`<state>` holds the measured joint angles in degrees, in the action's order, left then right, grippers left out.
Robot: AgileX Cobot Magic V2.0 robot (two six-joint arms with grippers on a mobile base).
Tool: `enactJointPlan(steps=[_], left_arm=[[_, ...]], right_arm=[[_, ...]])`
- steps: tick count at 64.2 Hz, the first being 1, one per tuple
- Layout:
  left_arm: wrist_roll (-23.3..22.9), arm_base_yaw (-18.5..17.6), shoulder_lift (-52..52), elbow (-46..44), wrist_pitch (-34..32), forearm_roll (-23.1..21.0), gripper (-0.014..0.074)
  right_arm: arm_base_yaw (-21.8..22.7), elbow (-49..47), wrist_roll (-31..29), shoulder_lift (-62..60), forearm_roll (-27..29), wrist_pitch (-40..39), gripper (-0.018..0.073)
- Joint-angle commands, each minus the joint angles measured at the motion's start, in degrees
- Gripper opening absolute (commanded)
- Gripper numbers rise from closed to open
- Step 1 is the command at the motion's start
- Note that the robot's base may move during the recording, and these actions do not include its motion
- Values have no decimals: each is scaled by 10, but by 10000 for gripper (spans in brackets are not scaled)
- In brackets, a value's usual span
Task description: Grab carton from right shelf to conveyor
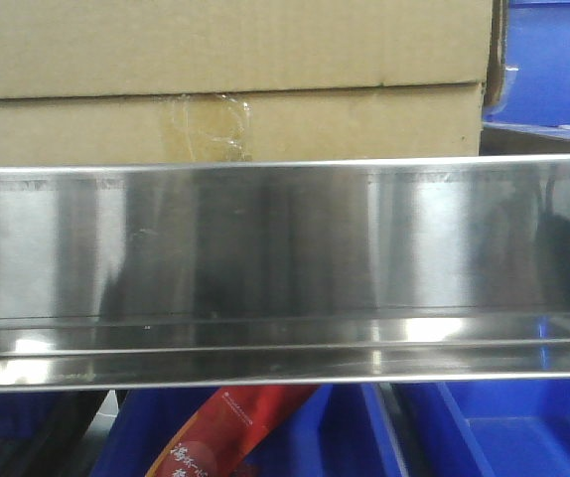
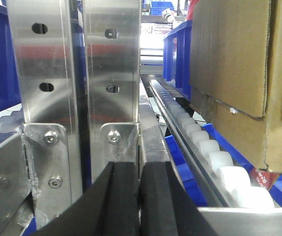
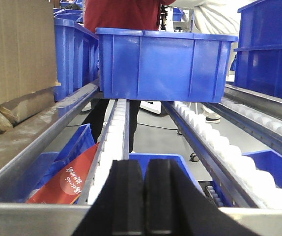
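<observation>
Front-facing view: carton [image 1: 225, 79], brown cardboard, clear tape on its seam, seated just above a stainless steel rail [image 1: 285, 268] spanning the full width. Blue bins [image 1: 523, 437] beneath the rail, red packet [image 1: 235, 427] with white print among them.

Left wrist view: left gripper [image 2: 139, 169], black pads drawn almost together with only a sliver of gap, nothing held. Straight ahead, two steel uprights [image 2: 77, 73] with bolts and slotted holes. Ahead to the right, white roller track [image 2: 214, 162] running away. Carton [image 2: 234, 64] above that track, up and right of the pads, well apart from them. Blue crate [image 2: 176, 54] further ahead, past the carton.

Right wrist view: right gripper [image 3: 143, 167], black pads closed against each other, empty. Directly ahead, blue tote [image 3: 165, 64] resting across two roller lanes [image 3: 205, 137]. Carton [image 3: 18, 49] up and to the left, well apart from the pads. Red packet [image 3: 67, 179] low to the left, near the pads, under the lanes. Person in red top [image 3: 121, 14] beyond the tote
</observation>
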<state>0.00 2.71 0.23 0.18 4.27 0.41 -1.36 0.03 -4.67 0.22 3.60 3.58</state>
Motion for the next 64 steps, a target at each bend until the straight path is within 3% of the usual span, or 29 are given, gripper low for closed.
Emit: enactJointPlan(steps=[1,25,34,64], left_arm=[[0,-4,-2,-2,-10,-4,10],[0,-4,-2,-2,-10,-4,10],[0,-4,-2,-2,-11,15,10],[0,-3,-2,-2,-77,14,10]], right_arm=[[-1,0,-2,-2,0,-11,-73],[-1,0,-2,-2,0,-11,-73],[-1,0,-2,-2,0,-11,-73],[0,0,-1,-2,3,-74,-73]])
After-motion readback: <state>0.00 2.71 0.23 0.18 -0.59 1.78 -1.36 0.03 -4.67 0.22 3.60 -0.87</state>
